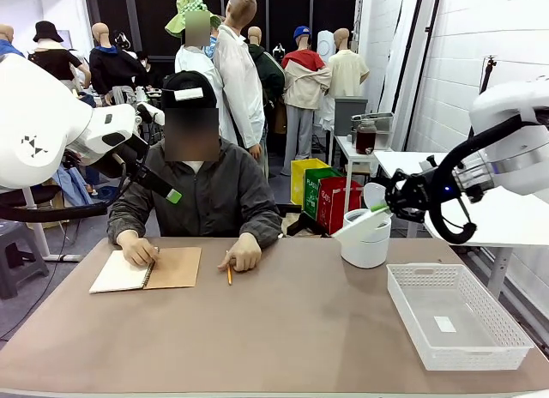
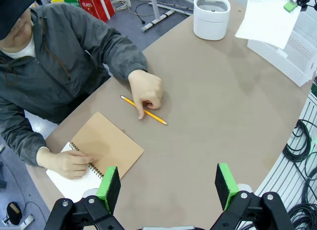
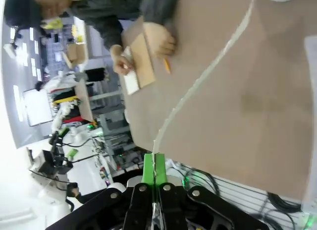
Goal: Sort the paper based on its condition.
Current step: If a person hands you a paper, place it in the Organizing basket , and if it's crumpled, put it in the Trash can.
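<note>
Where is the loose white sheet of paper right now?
The thin white paper sheet hangs pinched in the right gripper, above the table between the white round bin and white plastic basket.

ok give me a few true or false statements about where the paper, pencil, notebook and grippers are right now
1. The right gripper is shut on a sheet of paper. True.
2. The pencil lies inside the white basket. False: it lies on the table, by the person's hand.
3. The left gripper is open and holds nothing. True.
4. The notebook is shut. False: it lies open, brown cover folded out, with a hand on the white page.
5. The held sheet hangs in the air near the white bin. True.
</note>
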Controlling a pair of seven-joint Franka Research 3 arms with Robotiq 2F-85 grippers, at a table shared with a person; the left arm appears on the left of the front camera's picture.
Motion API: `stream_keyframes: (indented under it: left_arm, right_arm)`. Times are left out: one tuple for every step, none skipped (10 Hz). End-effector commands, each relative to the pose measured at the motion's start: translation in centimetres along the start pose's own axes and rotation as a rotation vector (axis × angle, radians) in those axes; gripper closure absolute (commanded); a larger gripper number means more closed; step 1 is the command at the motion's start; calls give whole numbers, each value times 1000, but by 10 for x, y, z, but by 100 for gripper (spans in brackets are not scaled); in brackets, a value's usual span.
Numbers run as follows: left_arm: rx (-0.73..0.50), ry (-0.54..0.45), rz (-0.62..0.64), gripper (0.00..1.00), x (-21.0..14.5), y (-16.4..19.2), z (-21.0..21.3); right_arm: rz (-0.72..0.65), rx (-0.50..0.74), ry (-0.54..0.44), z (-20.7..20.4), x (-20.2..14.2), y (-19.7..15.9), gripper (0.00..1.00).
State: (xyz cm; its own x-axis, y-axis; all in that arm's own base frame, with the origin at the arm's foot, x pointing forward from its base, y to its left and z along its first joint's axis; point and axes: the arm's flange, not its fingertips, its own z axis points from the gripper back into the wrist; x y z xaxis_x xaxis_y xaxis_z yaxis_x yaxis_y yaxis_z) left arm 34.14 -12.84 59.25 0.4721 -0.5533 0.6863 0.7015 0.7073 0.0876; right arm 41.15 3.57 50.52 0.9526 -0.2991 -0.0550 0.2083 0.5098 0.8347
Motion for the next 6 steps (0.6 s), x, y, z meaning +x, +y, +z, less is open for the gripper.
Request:
stream_keyframes:
  left_arm:
    - [-6, 1, 3, 0, 1, 2, 1]
    - [-6, 1, 3, 0, 1, 2, 1]
    - [-6, 1, 3, 0, 1, 2, 1]
    - [-6, 1, 3, 0, 1, 2, 1]
    - [-6, 1, 3, 0, 1, 2, 1]
    - [-6, 1, 3, 0, 1, 2, 1]
  right_arm:
    - [-2, -79, 52, 11, -12, -9, 100]
    - [11, -89, 66, 9, -17, -7, 100]
    - [35, -90, 85, 0, -25, 2, 100]
    - [14, -69, 41, 7, -6, -11, 100]
    - [14, -69, 41, 7, -6, -11, 100]
    - [14, -69, 41, 7, -6, -11, 100]
